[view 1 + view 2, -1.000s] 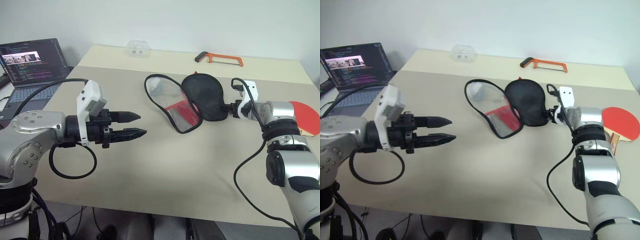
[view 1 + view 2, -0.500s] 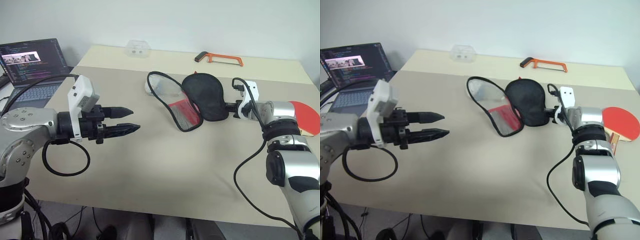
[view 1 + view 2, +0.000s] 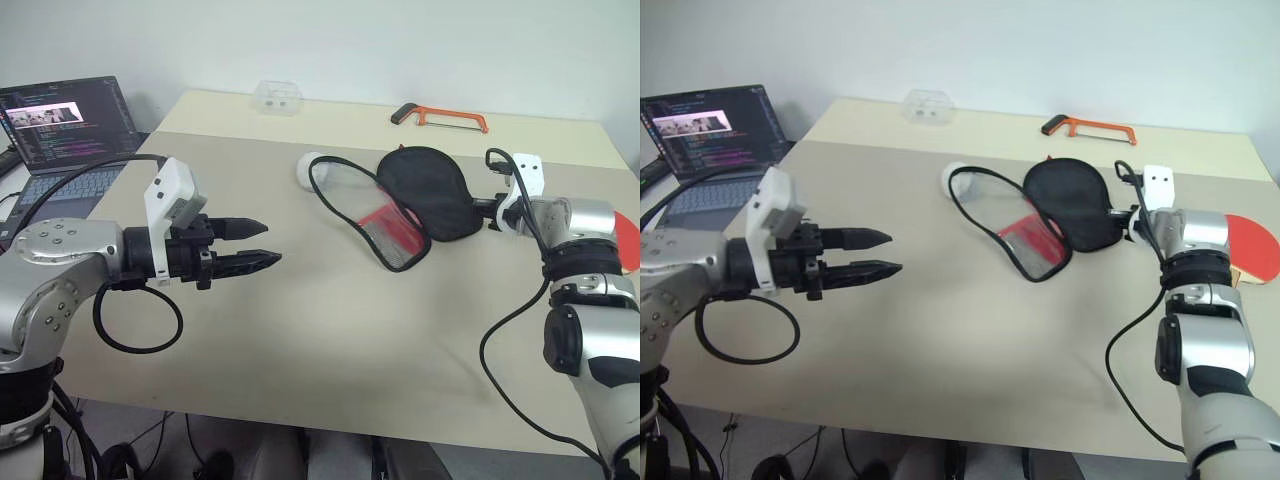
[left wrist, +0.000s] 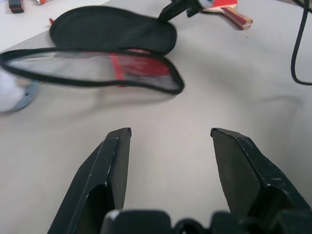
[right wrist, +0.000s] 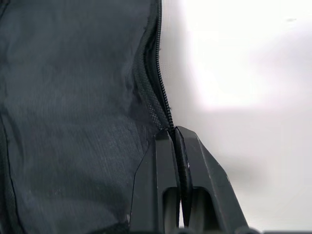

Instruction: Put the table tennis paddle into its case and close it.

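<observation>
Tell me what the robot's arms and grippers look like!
Both arms are shiny silver metal with black joints. The left gripper has two pointy black fingers, with a white box on its wrist and a black cable looping below. The right gripper is black too, with a white box on top and a black cable hanging along the arm.

Bare table (image 3: 330, 320) lies open before the left gripper (image 3: 262, 244); the case (image 3: 400, 205) lies beyond
</observation>
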